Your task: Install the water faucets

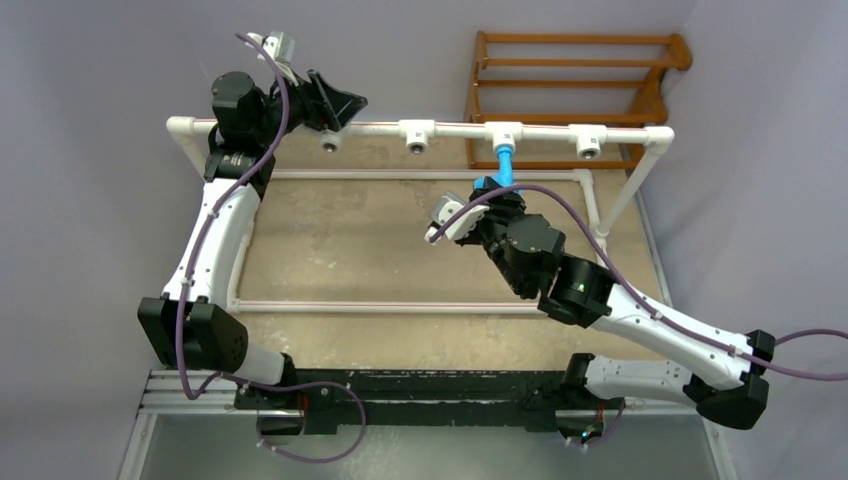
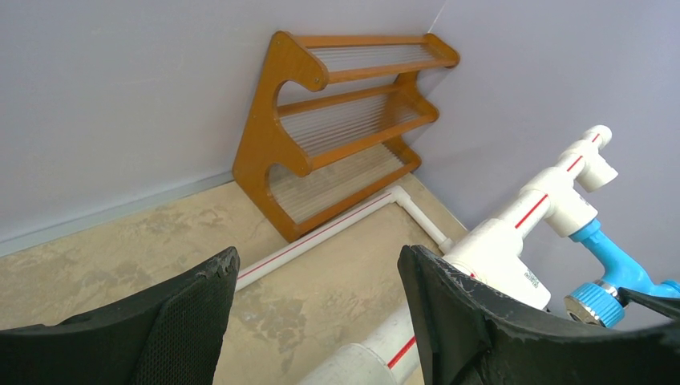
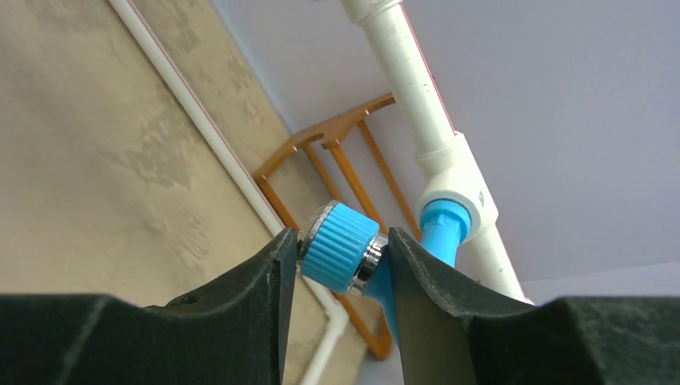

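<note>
A bright blue faucet (image 1: 505, 163) hangs from the third white tee (image 1: 504, 133) on the raised top pipe (image 1: 450, 130) of the frame. In the right wrist view its ribbed blue knob (image 3: 341, 247) sits between my fingers and its stem enters the tee (image 3: 455, 186). My right gripper (image 3: 337, 257) is shut on the faucet. My left gripper (image 2: 317, 277) is open, jaws wide apart, by the left end of the top pipe (image 1: 330, 105), with nothing between the fingers. The faucet (image 2: 613, 273) also shows at the right edge of the left wrist view.
A wooden rack (image 1: 575, 95) stands against the back wall behind the pipe frame. Three other tees (image 1: 418, 132) on the top pipe have bare threaded sockets. White pipes (image 1: 400, 306) lie on the beige table as the frame's base. Grey walls close in on both sides.
</note>
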